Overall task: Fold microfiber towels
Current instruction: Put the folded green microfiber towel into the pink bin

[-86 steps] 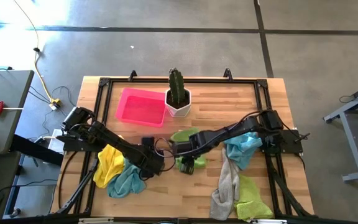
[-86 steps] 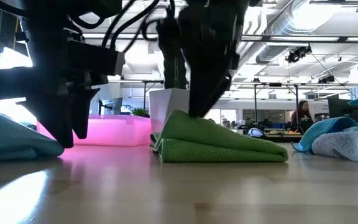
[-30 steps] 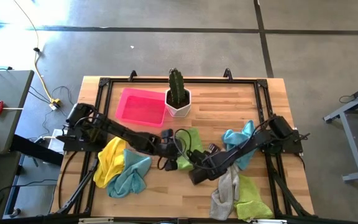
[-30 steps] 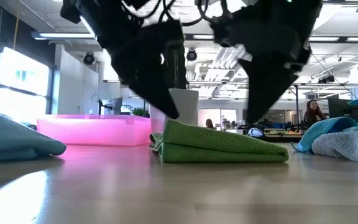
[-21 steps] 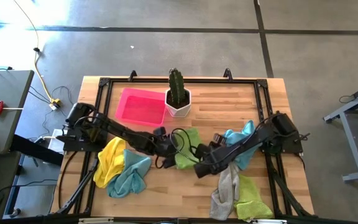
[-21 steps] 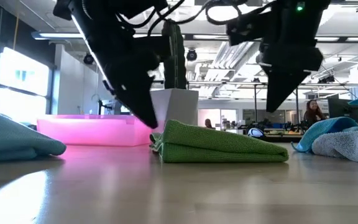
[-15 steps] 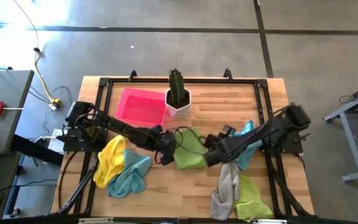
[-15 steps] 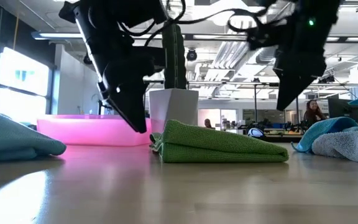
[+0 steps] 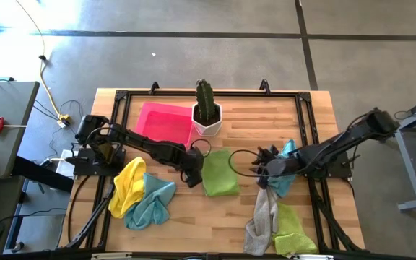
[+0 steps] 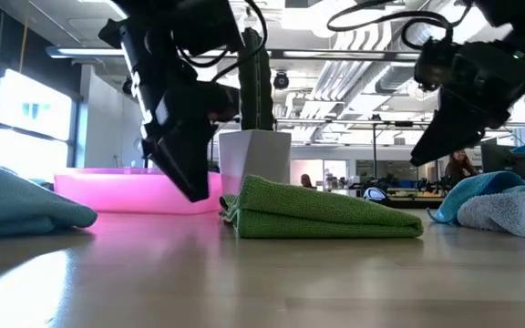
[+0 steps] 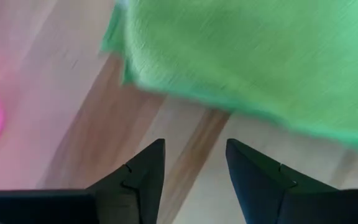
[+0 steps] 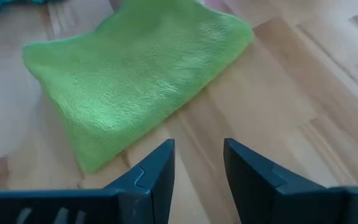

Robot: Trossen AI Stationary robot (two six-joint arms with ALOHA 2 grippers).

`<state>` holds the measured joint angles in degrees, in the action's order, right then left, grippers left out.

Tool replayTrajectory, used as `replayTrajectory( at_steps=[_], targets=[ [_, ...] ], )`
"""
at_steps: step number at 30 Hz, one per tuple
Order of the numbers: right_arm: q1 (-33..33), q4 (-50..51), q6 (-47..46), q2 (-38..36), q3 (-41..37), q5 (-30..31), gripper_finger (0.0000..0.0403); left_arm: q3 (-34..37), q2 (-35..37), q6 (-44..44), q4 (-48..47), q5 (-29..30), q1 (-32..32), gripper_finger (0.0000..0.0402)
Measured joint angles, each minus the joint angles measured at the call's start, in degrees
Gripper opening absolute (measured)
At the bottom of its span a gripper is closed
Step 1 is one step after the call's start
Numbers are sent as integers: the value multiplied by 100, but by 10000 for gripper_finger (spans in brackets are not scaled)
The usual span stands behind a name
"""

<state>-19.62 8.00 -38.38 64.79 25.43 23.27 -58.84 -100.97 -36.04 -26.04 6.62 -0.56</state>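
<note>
A folded lime green microfiber towel [image 9: 220, 173] lies flat on the wooden table near its middle; it also shows in the low view [image 10: 322, 214]. My left gripper [image 9: 192, 173] stands open just left of the towel's left edge [image 11: 166, 81], pointing steeply down, with nothing between its fingers [image 11: 194, 158]. My right gripper [image 9: 261, 167] is open to the right of the towel [image 12: 135, 81] and clear of it [image 12: 197, 155]. Other towels lie in loose heaps: yellow [image 9: 128, 186] and light blue [image 9: 152, 204] at the near left; light blue [image 9: 286, 173], grey [image 9: 263, 220] and lime green [image 9: 292, 230] at the near right.
A pink tray [image 9: 166, 123] and a white pot with a cactus [image 9: 207, 115] stand at the far side behind the folded towel. Bare wood [image 9: 208, 220] lies in front of the towel, between the two heaps.
My right gripper has drawn back from the near side of the green towel toward the table's right edge and a little toward the far side. My left gripper has shifted a little toward the far edge beside the towel and rolled. The folded towel has stayed put.
</note>
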Motion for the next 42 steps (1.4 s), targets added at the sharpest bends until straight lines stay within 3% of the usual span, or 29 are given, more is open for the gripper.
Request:
replayTrajectory(
  at_steps=[6,10,16,22,27,36,42],
  targets=[
    [39,34,66,-783,-574,482,129,434,337,-643,1252,-403,-43,127],
    [37,205,-275,-1051,-647,138,129,566,389,-1162,1891,-83,-216,116],
    [28,422,-641,-1226,-653,-844,129,561,378,-969,1984,140,-304,113],
    [17,507,-1398,-1252,-653,-583,129,563,369,-631,2006,141,-282,113],
    [17,630,-1128,-1239,-653,-491,129,563,369,-444,2001,141,-284,113],
    [17,635,-926,-1239,-653,-483,129,563,369,-629,2074,141,-310,113],
    [17,635,-919,-1239,-653,-483,129,554,367,-1291,1907,-1,-359,113]
  ],
)
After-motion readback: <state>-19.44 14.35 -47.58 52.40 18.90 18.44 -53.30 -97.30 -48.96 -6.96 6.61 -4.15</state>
